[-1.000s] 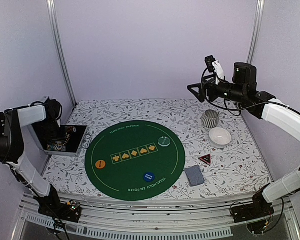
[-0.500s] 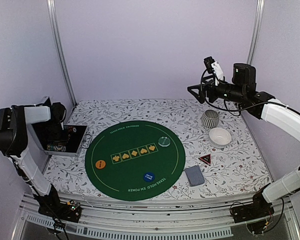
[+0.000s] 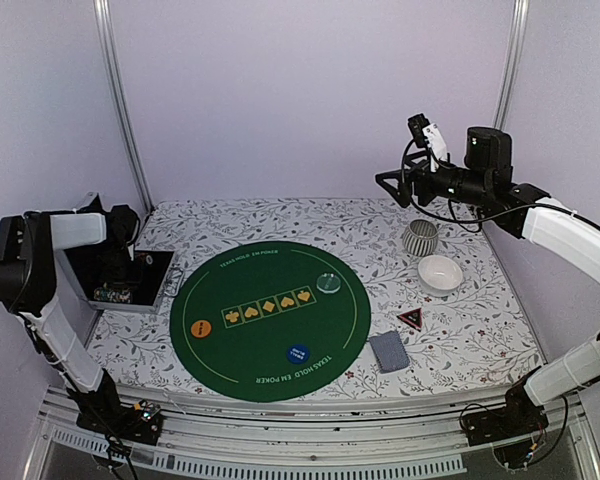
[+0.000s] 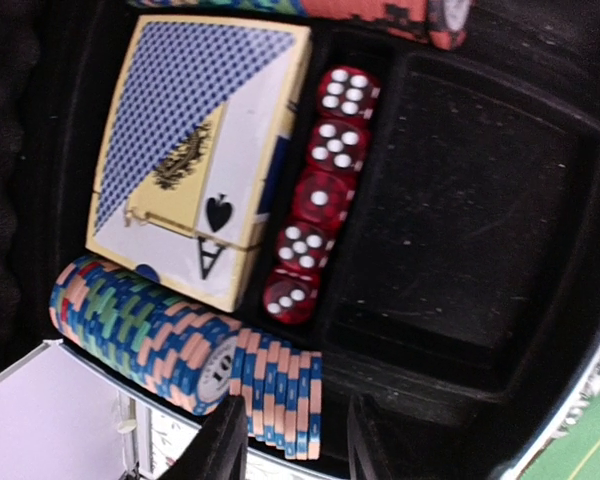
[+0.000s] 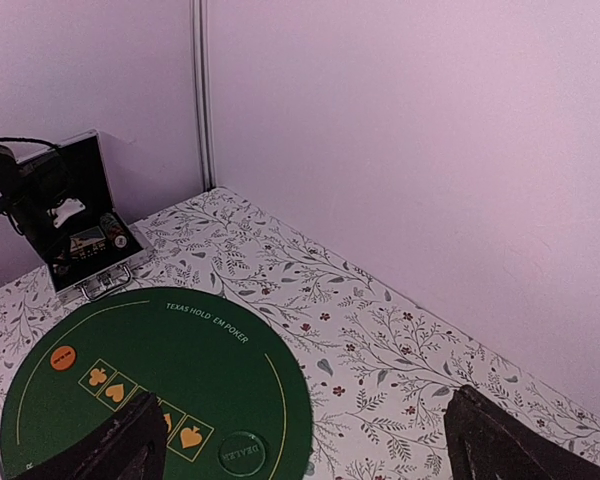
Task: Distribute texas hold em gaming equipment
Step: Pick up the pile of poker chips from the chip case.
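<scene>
Reaching deeper than a second ago, our left hand (image 4: 296, 412) is straddling the end of the poker chips (image 4: 170, 335) lying in the case (image 3: 145, 262) at the table (image 3: 460, 330) edge; we cannot tell whether it is clamping. We are wanting a square, gentle squeeze. Our right hand (image 5: 310, 450) is hanging wide apart above the floral surface, lilac walls (image 3: 310, 100) surrounding.

A black foam-lined case tray (image 4: 580, 150) holds a boxed deck of cards with a blue-patterned back and an ace of spades (image 4: 195, 150). Just beside it stands a column of five red translucent dice (image 4: 320, 195). Below lies a row of blue, peach and green striped poker chips (image 4: 170, 340). The left end effector (image 4: 290, 445) has its black fingers (image 4: 218, 445) apart, straddling the row's end.
</scene>
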Controlling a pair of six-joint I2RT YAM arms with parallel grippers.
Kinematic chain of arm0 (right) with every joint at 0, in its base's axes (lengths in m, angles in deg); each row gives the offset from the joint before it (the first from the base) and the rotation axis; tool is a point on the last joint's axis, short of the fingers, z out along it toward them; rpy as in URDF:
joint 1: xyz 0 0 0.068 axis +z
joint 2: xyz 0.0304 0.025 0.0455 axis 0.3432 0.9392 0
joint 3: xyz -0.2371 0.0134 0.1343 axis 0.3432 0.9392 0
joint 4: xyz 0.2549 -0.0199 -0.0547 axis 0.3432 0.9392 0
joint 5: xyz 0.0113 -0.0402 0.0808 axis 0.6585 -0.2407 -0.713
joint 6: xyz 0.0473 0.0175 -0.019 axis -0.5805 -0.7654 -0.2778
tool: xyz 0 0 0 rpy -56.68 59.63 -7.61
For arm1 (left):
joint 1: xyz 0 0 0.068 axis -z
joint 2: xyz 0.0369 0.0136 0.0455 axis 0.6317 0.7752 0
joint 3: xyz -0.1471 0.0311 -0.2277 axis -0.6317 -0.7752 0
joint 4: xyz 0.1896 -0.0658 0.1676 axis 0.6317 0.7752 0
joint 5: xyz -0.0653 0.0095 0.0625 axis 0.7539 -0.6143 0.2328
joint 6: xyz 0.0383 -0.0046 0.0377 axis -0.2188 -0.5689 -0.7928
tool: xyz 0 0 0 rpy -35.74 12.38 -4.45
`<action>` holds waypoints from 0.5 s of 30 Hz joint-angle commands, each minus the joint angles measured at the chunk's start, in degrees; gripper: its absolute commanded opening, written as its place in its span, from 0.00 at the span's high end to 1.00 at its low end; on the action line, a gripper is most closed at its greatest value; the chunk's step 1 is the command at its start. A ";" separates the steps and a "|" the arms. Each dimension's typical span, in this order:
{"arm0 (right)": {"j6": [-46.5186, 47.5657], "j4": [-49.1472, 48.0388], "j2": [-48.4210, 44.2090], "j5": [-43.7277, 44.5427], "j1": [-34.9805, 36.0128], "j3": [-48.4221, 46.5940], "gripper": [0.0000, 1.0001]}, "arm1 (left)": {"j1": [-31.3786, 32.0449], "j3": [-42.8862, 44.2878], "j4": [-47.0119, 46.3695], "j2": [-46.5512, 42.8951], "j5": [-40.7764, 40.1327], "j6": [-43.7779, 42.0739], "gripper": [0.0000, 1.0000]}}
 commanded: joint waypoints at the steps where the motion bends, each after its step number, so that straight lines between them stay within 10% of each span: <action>1: 0.63 -0.14 0.10 -0.63 -0.46 0.37 0.01 | 0.50 -1.20 0.39 -0.34 0.47 -0.48 0.61; 15: 1.39 0.52 0.48 -1.71 -0.63 0.27 0.01 | 1.02 1.38 0.58 0.25 -4.44 -0.59 0.59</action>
